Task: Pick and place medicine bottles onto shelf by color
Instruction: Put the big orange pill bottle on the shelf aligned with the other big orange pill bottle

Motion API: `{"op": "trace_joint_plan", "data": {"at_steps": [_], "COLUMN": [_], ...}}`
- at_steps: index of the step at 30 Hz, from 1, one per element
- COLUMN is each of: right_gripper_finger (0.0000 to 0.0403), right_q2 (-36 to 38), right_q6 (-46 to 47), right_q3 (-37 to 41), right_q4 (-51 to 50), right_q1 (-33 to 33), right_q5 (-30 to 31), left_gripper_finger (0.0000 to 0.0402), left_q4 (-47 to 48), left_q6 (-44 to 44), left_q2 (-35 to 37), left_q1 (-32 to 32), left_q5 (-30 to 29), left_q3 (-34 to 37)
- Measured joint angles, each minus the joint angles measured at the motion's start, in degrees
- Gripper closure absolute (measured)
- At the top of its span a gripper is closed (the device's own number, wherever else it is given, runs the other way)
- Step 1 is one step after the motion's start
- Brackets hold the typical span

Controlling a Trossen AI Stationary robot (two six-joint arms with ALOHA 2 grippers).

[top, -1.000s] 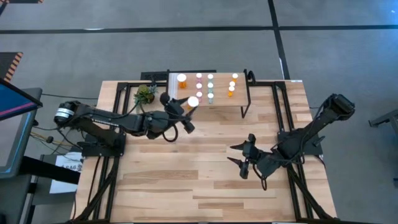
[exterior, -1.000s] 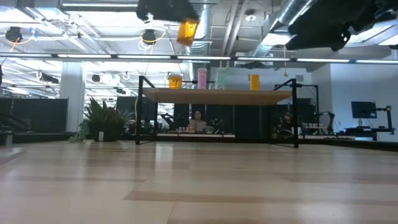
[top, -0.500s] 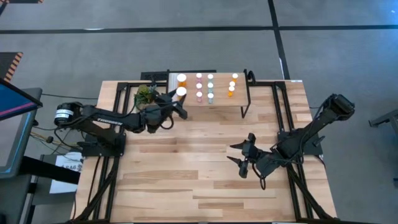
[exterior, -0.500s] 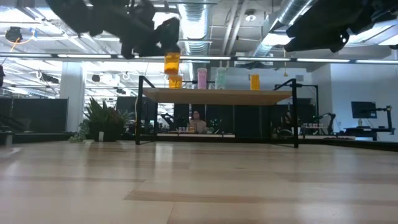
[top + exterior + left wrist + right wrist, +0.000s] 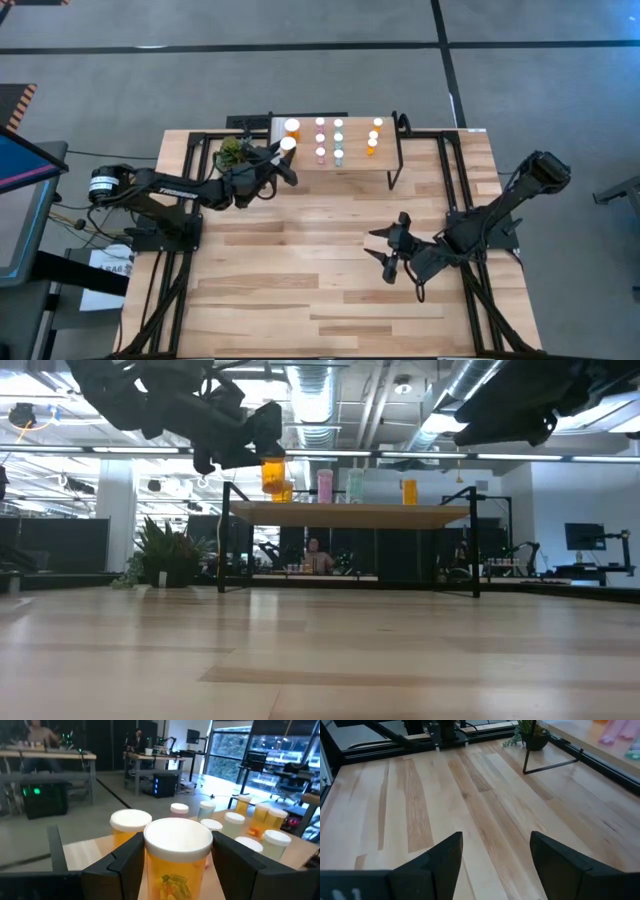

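My left gripper [image 5: 284,152] is shut on a large orange medicine bottle [image 5: 176,879] with a white cap [image 5: 288,144]. It holds the bottle over the left end of the shelf [image 5: 355,162], just above the top [image 5: 350,512], beside another large orange bottle [image 5: 292,127]. Several small pink, teal and orange bottles [image 5: 338,138] stand on the shelf. My right gripper [image 5: 378,248] hangs open over the table's right half, nothing between its fingers [image 5: 447,860]. My left gripper pinches the bottle's orange body just under the cap [image 5: 150,870] between its two fingers [image 5: 122,867], one on each side. The fingers come in level from the table's left side. The bottle stands upright and hangs clear of the shelf top.
A small green plant [image 5: 232,152] stands on the table at the shelf's left end, close under my left arm. The shelf's black legs [image 5: 476,550] reach down to the table. Bare wooden tabletop [image 5: 300,270] lies in front of the shelf.
My left gripper has carried the orange bottle down, toward the table's left and far edges, from in front of the shelf to over its left end. The wrist has rolled, and the bottle has come from a tilt to upright. The last half second shows only a small shift.
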State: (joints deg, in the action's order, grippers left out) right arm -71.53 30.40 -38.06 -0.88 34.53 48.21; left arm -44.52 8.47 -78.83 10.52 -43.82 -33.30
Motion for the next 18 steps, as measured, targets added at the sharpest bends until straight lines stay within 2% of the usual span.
{"op": "trace_joint_plan", "data": {"at_steps": [3,10,14,18], "right_gripper_finger": [0.0147,0.0147,0.0147,0.0147], "right_q2": [0.0,0.0,0.0,0.0], "right_q6": [0.2,0.2,0.2,0.2], "right_q3": [0.0,0.0,0.0,0.0], "right_q4": [0.0,0.0,0.0,0.0], "right_q1": [-0.3,-0.1,-0.1,-0.1], "right_q5": [0.0,0.0,0.0,-0.1], "left_gripper_finger": [0.0214,0.0214,0.0214,0.0214], "left_q4": [1.6,2.5,2.6,2.6], "left_q6": [3.5,4.3,1.3,2.1], "left_q2": [0.0,0.0,0.0,0.0], "left_q1": [0.5,0.6,1.8,2.6], "left_q5": [0.0,-0.5,3.1,5.6], "left_q3": [0.0,0.0,0.0,0.0]}}
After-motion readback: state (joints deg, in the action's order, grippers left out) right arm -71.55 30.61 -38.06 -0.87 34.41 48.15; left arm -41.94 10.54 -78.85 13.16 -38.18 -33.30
